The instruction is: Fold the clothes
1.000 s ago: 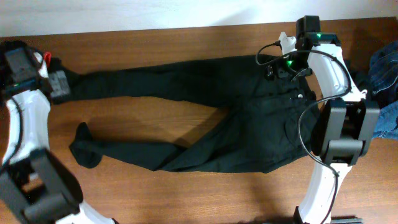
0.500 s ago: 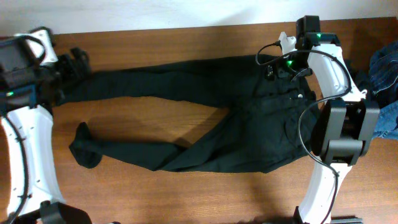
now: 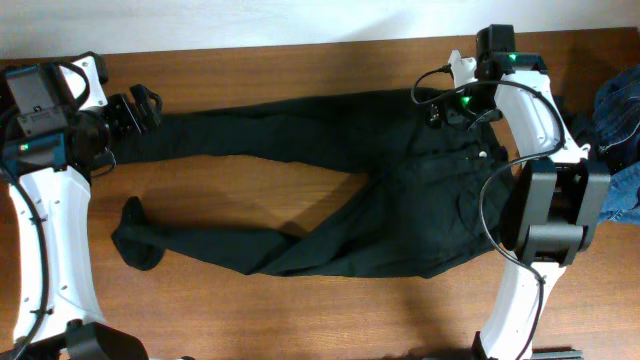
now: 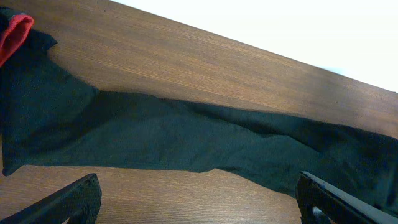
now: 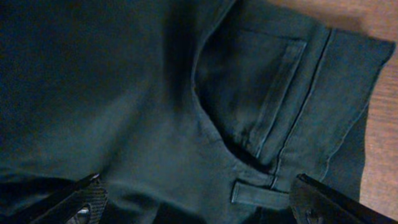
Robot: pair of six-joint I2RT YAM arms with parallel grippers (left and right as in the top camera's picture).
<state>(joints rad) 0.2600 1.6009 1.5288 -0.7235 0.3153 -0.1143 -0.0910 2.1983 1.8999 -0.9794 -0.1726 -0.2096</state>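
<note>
While left fingers (image 4: pixel 73 199) gape, black jeans (image 3: pixel 420 200) flat, perhaps red cloth (image 4: pixel 13 31)

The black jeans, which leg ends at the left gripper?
The far leg, stretched out straight, reaches the left gripper. The near leg bends and ends in a bunched cuff, apart from it.

Clad in white curved shells with black joint blocks on left arm (image 3: pixel 48 230) and right arm (image 3: pixel 535 110). Strung with looping black cables (image 3: pixel 483 205), dotted with small green lights (image 3: pixel 465 100). Tipped in blocky black fingers (image 4: pixel 74 198).
</note>
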